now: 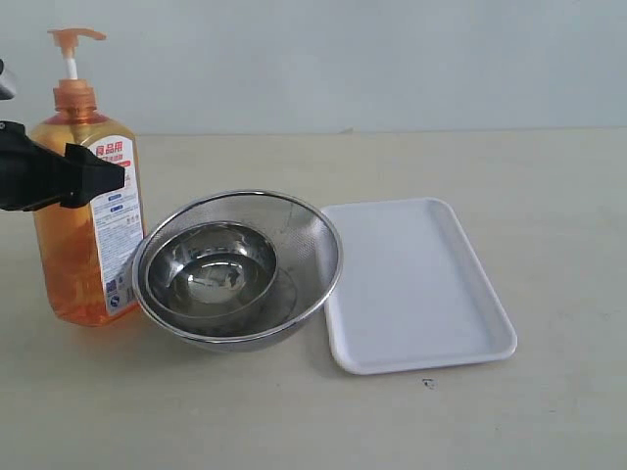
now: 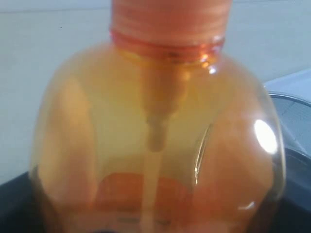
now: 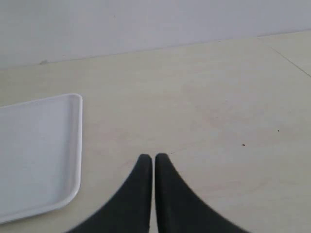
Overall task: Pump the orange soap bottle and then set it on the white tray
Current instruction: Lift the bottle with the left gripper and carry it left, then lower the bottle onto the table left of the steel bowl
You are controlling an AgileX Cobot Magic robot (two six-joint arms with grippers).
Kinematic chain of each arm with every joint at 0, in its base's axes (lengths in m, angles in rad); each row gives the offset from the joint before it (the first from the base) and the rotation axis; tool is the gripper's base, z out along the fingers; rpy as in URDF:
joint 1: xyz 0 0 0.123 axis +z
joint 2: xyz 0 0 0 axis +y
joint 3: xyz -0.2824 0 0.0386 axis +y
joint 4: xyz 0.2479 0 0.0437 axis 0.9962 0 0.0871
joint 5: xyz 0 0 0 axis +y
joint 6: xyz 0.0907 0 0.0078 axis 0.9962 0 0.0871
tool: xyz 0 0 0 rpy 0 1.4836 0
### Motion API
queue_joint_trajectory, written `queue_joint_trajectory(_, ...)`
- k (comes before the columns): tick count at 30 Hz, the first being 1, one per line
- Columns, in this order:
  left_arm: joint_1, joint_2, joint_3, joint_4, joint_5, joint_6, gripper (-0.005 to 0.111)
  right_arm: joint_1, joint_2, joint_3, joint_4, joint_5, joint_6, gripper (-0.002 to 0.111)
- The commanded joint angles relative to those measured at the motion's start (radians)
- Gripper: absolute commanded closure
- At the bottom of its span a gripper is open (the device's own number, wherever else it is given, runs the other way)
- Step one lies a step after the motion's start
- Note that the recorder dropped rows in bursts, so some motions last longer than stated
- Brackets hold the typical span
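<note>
The orange soap bottle (image 1: 83,257) stands upright on the table at the far left, its pump head (image 1: 74,37) raised on a white stem. My left gripper (image 1: 98,174) comes in from the left edge and is shut on the bottle just below its shoulder, one black finger across the label. In the left wrist view the bottle (image 2: 155,121) fills the frame, with dark fingers (image 2: 12,208) at both lower corners. The white tray (image 1: 411,284) lies flat at the right with nothing on it. My right gripper (image 3: 153,158) is shut on nothing, over bare table beside the tray (image 3: 34,150).
A steel mesh colander (image 1: 306,245) holding a smaller steel bowl (image 1: 211,274) sits between the bottle and the tray, touching or nearly touching both. A pale wall runs along the back of the table.
</note>
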State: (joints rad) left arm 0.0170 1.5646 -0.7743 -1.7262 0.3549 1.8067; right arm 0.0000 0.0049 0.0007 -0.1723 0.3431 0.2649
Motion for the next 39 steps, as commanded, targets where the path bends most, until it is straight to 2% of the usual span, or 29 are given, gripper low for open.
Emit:
queue_joint_trajectory(1,0.002,-0.002,-0.004,-0.018,0.016,-0.020,0.097,-0.003,-0.005,-0.001,0.000,-0.009,-0.008,0.108)
queue_joint_trajectory(4,0.002,-0.002,-0.004,-0.018,0.026,-0.026,0.091,-0.003,-0.005,-0.001,0.000,-0.009,-0.006,0.108)
queue_joint_trajectory(9,0.002,-0.003,0.000,-0.011,0.042,-0.070,0.059,-0.003,-0.005,-0.001,0.000,-0.009,-0.004,0.108)
queue_joint_trajectory(12,0.002,-0.005,0.009,-0.011,0.042,-0.073,0.047,-0.003,-0.005,-0.001,0.000,-0.009,-0.004,0.108)
queue_joint_trajectory(14,0.002,-0.005,0.016,-0.004,0.046,-0.073,0.043,-0.003,-0.005,-0.001,0.000,-0.009,-0.004,0.108)
queue_joint_trajectory(34,0.002,-0.053,0.039,0.011,0.030,-0.042,0.041,-0.003,-0.005,-0.001,0.000,-0.009,-0.004,0.108)
queue_joint_trajectory(39,0.002,-0.053,0.041,0.009,0.061,-0.042,0.041,-0.003,-0.005,-0.001,0.000,-0.009,-0.004,0.108)
